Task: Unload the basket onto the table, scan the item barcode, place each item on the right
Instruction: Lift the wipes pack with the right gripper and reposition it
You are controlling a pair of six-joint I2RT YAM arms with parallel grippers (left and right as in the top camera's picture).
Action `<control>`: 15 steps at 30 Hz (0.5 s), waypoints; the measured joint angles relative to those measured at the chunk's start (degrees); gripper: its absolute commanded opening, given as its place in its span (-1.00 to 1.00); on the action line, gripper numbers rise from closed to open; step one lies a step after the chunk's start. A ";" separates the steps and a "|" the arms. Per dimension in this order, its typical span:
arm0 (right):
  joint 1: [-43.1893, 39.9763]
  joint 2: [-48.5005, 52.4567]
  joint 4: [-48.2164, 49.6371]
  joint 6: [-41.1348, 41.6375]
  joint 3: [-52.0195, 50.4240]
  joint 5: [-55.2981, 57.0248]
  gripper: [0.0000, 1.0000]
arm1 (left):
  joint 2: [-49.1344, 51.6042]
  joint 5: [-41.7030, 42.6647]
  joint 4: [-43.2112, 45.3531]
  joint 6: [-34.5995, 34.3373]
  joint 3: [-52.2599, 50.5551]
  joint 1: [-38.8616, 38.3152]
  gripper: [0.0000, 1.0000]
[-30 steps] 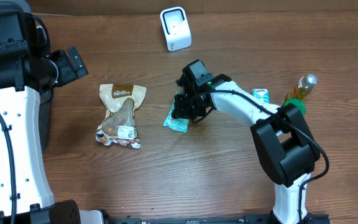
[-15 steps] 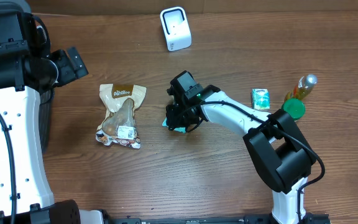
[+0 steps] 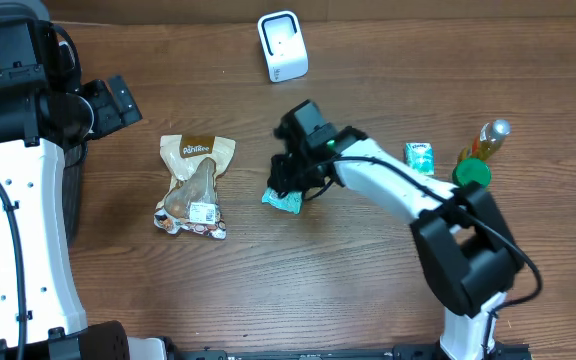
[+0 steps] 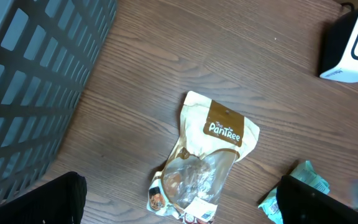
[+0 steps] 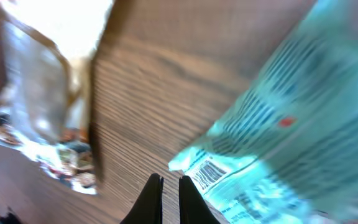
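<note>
The teal packet (image 3: 284, 199) lies flat on the table (image 3: 298, 290) just left of the frame's centre, with the right gripper (image 3: 290, 183) down on its upper edge. Its jaws are pressed together. The wrist view is smeared, so I cannot say whether a corner of film is caught between them. The barcode (image 5: 207, 171) sits right by the fingertips. The white scanner (image 3: 282, 46) stands well apart, at the top of the frame. The left gripper (image 3: 118, 101), upper left, hangs wide open, holding nothing. The risk, I'd judge, is that a thin pinch on slick wrapper slips on the lift, or the fingers hide the barcode from the scanner.
</note>
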 measured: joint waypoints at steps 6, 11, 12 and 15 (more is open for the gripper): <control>-1.14 -0.61 1.14 -0.02 0.79 3.34 -0.86 | 0.00 0.00 0.00 0.00 0.00 0.00 0.99; -0.50 3.15 2.10 -0.02 0.79 4.13 -0.85 | 0.00 0.00 0.00 0.00 0.00 0.00 0.99; -0.50 4.20 2.14 0.00 0.79 4.20 -0.85 | 0.00 0.00 0.00 0.00 0.00 0.00 0.99; -0.46 6.01 2.38 0.68 1.11 3.85 -0.81 | 0.00 0.00 0.00 0.00 0.00 0.00 0.99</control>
